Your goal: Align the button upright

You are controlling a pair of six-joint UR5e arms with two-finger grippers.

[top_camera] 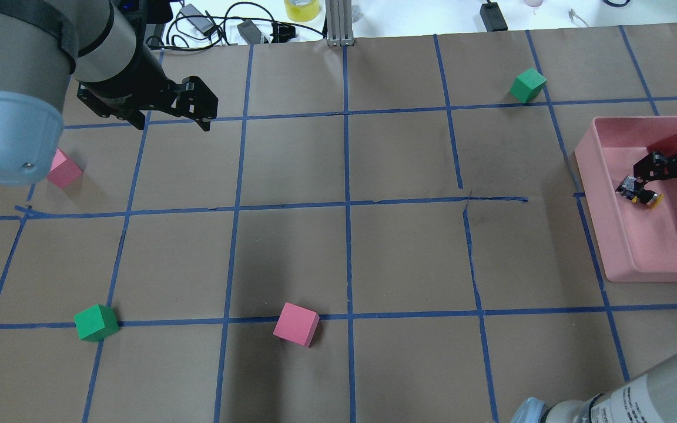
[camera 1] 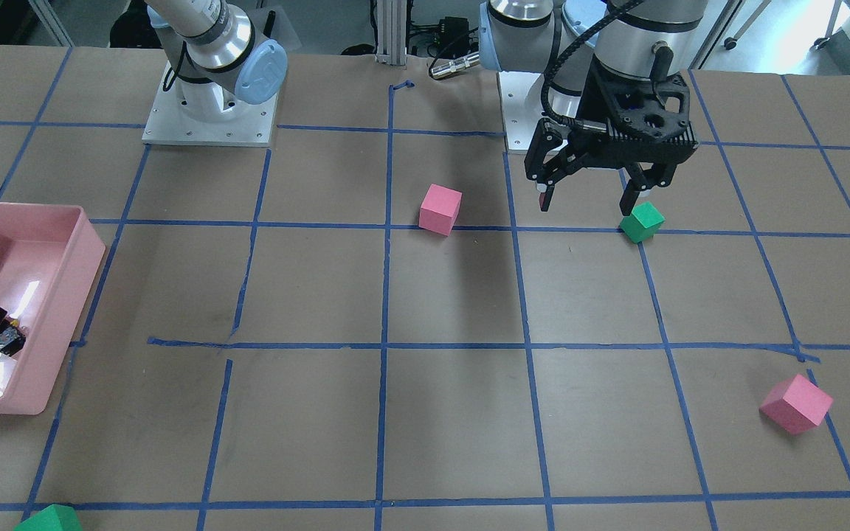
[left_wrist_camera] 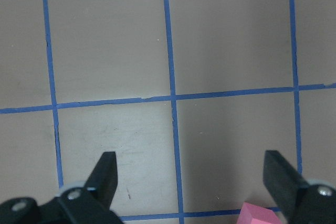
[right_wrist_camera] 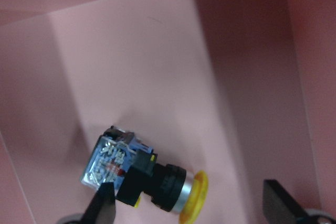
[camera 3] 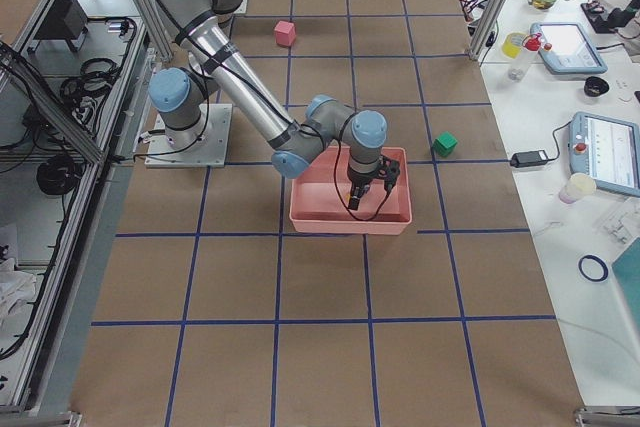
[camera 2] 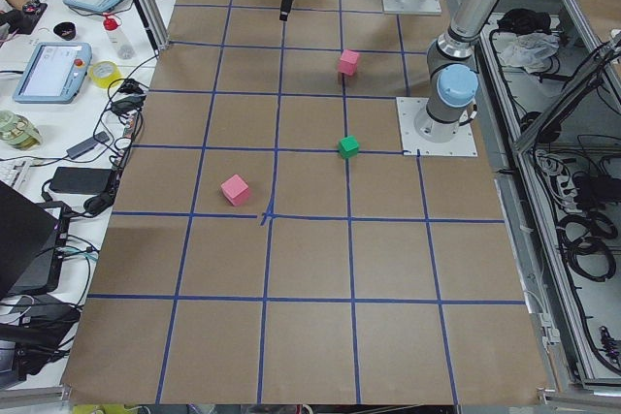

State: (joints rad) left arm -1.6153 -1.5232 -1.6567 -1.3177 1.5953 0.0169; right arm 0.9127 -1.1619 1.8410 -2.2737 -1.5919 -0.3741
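The button point(right_wrist_camera: 147, 177) lies on its side on the floor of the pink tray point(right_wrist_camera: 131, 61), with its yellow cap point(right_wrist_camera: 194, 195) pointing toward the right finger and its silvery base by the left finger point(right_wrist_camera: 102, 205). My right gripper point(right_wrist_camera: 191, 205) is open and low over it, jaws on either side. From overhead the button point(top_camera: 639, 192) shows just under the right gripper point(top_camera: 667, 191) inside the tray point(top_camera: 609, 223). My left gripper point(top_camera: 172, 124) is open and empty above the table, far from the tray. It also shows in the front view point(camera 1: 593, 200) and in its wrist view point(left_wrist_camera: 189, 174).
Two pink cubes point(top_camera: 63, 169) point(top_camera: 296, 324) and two green cubes point(top_camera: 96, 322) point(top_camera: 528, 85) sit on the brown paper with its blue tape grid. One green cube point(camera 1: 643, 221) lies well off to the side of the left gripper. The tray walls point(camera 1: 89, 273) close in around the right gripper.
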